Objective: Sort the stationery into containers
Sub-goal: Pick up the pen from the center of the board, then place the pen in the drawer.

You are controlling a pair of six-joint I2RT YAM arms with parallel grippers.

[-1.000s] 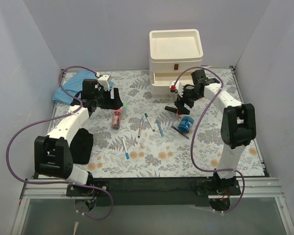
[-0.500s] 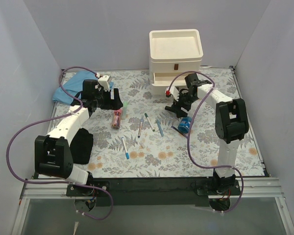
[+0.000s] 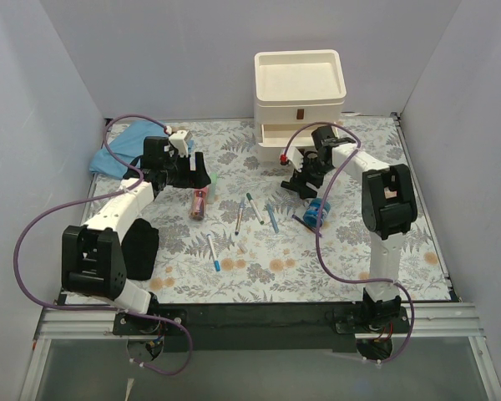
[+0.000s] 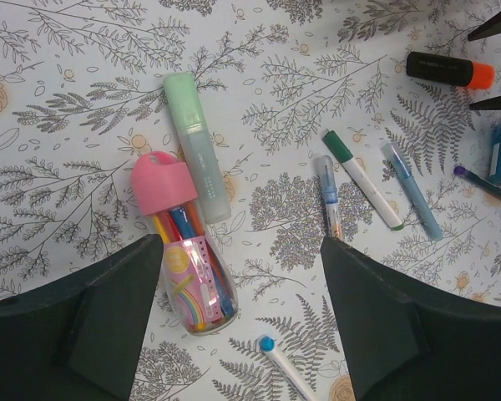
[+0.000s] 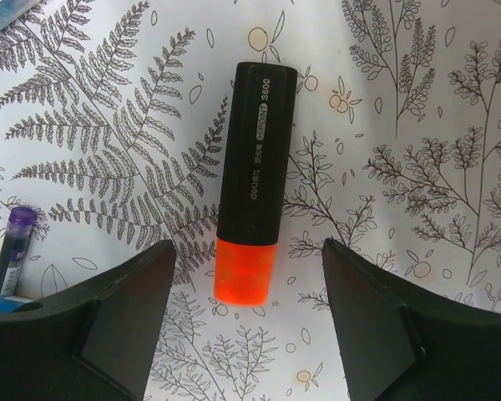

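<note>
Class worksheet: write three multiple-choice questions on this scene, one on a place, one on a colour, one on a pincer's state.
1. Where is the black marker with the orange cap? A. Flat on the floral table cover, under the right pincer. B. Inside a cup. C. Lifted off the table.
2. The clear plastic tube has a cap that is: A. yellow. B. pink. C. black.
3. The left pincer is: A. shut on a ruler. B. shut on the tube. C. open, empty.
Answers: 1A, the right wrist view shows it lying under the open pincer. 2B, plain in the left wrist view. 3C, its jaws stand apart above the tube.
</note>
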